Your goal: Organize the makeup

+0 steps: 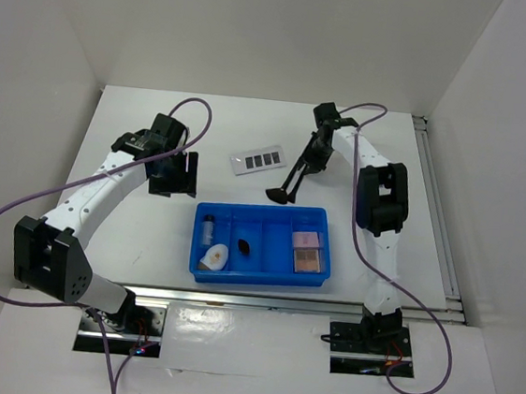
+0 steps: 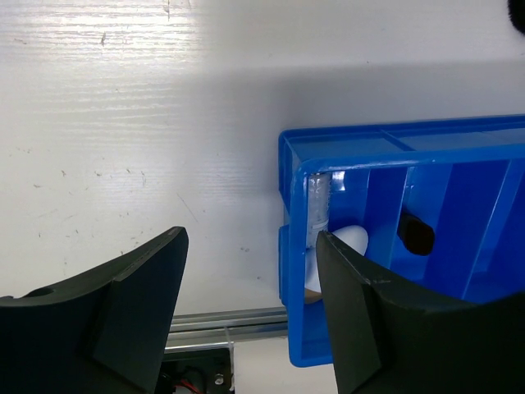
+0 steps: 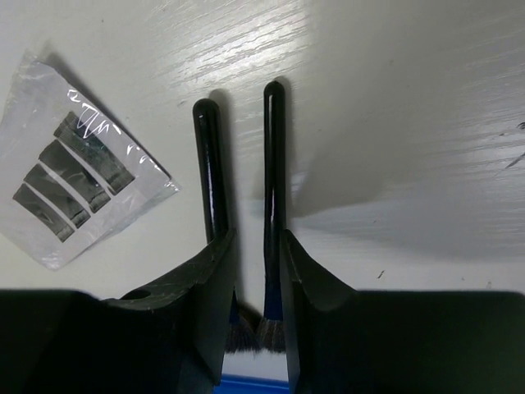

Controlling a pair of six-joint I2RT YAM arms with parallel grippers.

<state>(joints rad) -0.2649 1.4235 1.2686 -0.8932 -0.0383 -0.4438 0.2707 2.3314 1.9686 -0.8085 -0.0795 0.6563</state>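
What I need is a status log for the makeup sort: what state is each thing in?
blue tray: holds vial, white oval piece, two squares.
clear palette: lying outside blue tray.
black brushes: not yet in blue tray.
right gripper: jaws around black brushes; grip unclear.
left gripper: open, empty.

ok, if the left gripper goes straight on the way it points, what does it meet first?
Probably bare table: the left gripper, jaws open, points down just beside the tray. The finger nearest it might clip the tray's wall first; depth is unclear.
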